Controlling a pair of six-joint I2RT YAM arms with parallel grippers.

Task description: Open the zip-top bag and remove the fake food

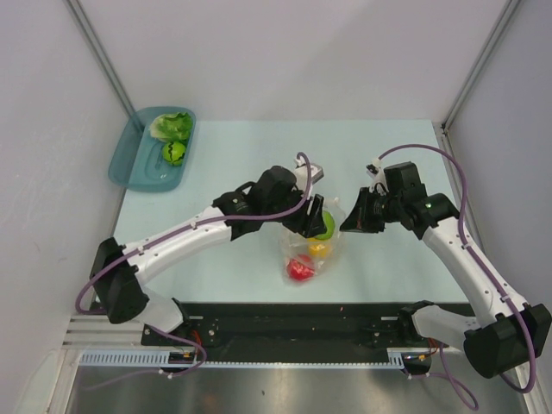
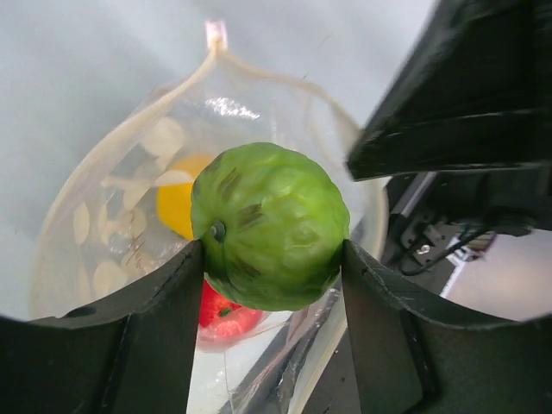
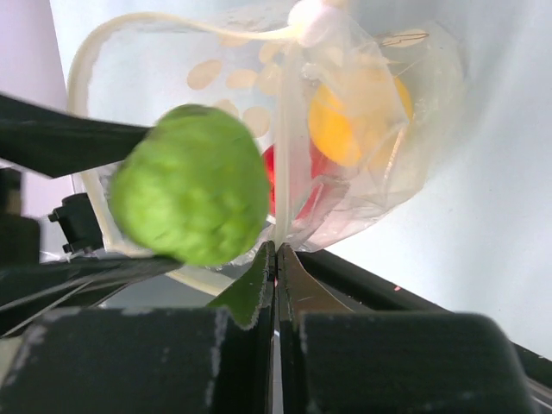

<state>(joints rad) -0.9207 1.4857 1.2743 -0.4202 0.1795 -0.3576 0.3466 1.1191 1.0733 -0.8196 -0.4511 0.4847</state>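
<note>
Left gripper [image 2: 272, 254] is clamping a green fruit [image 2: 267, 207] just above the zip-top bag [image 2: 99, 233]. Right gripper [image 3: 276, 257] is pinching its rim

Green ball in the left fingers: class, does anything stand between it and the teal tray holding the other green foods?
Nothing visible does. The green ball, clamped between the left fingers, sits at the zip-top bag's open mouth, and no object lies on the table toward the teal tray.

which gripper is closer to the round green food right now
Left. The left gripper holds the round green food between its fingers, at the mouth of the zip-top bag. The right gripper is just beside it, shut on the bag's rim.
</note>
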